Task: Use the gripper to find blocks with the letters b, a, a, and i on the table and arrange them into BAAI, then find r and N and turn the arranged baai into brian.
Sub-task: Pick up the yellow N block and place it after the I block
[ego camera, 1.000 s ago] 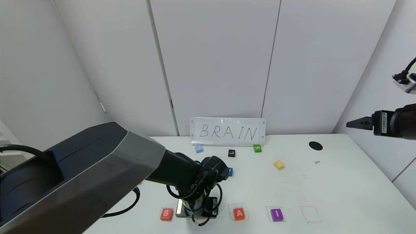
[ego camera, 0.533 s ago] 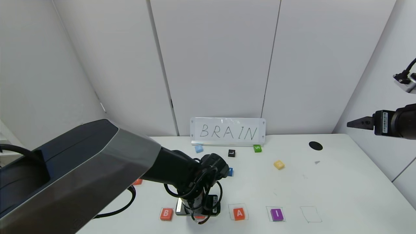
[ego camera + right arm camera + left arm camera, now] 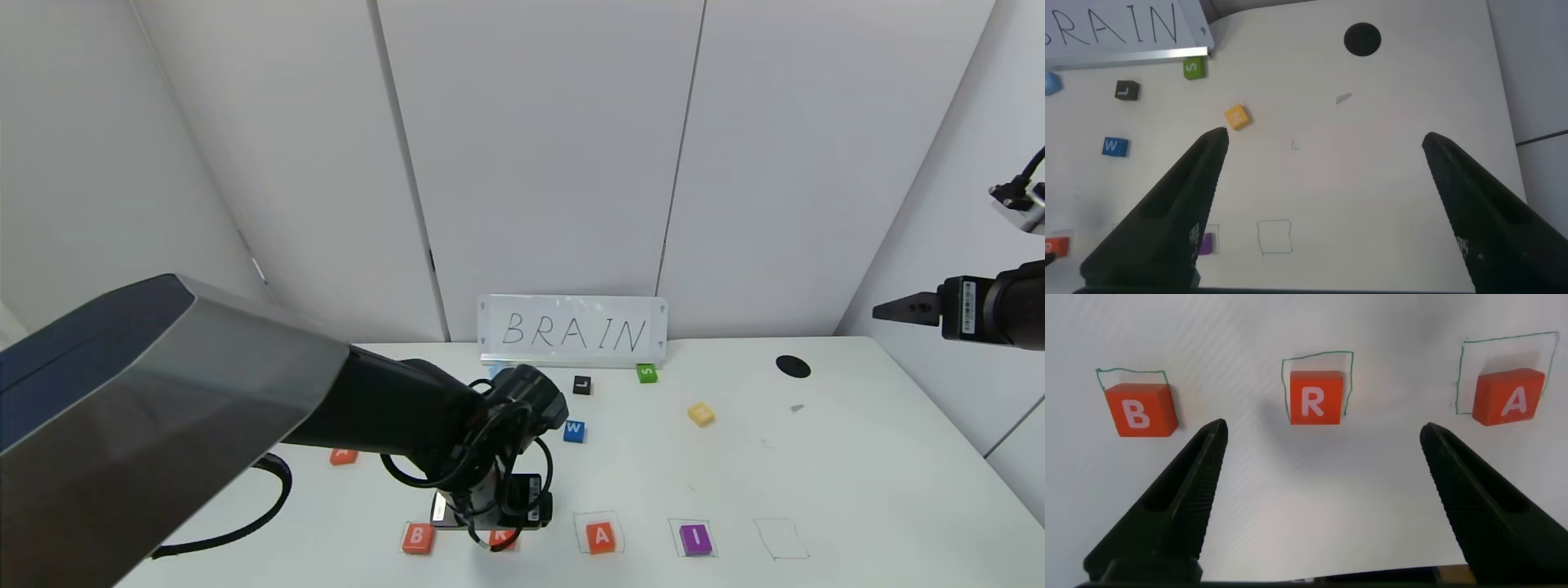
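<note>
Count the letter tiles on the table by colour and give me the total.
Orange-red tiles: 4 (B, R, A, a stray tile)
Purple I tile: 1
Blue W tile: 1
Light blue tile: 1
Black L tile: 1
Green S tile: 1
Yellow tile: 1
Total: 10

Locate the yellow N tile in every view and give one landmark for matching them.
Head view: the N tile lies right of centre, behind the row.
Left wrist view: not in it.
Right wrist view: it sits beside the right gripper's near finger.
Shared landmark: the green S tile.
</note>
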{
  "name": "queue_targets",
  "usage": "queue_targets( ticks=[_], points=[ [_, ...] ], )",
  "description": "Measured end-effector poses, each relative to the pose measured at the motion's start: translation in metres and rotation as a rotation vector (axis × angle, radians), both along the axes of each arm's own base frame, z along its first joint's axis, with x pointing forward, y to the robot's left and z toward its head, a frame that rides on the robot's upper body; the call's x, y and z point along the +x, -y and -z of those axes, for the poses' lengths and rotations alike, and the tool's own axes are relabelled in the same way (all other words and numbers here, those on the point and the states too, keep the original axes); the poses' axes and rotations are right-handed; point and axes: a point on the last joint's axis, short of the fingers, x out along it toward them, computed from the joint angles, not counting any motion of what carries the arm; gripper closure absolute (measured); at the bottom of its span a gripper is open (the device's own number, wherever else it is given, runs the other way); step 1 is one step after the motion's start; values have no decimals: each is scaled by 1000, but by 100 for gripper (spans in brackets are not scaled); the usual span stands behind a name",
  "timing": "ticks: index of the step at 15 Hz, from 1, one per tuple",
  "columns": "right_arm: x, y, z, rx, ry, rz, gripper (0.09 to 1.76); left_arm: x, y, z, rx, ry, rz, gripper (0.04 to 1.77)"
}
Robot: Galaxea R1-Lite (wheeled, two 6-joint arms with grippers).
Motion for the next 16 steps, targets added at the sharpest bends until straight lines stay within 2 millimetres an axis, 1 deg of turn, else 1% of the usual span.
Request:
queue_targets(
  ticks=[4,9,12,16],
  points=[
    [0,0,0,0,0,0,14,-1,-13,-21,-18,45,17,12],
    [0,0,1,0,-5,0,14,-3,-31,-43,-58,162,74,11],
    [1,-2,3,0,-12,-6,14,-5,-51,-61,-75,254,111,11],
    [2,-3,5,8,-20,-6,14,-12,-79,-88,-138,314,159,10]
  ],
)
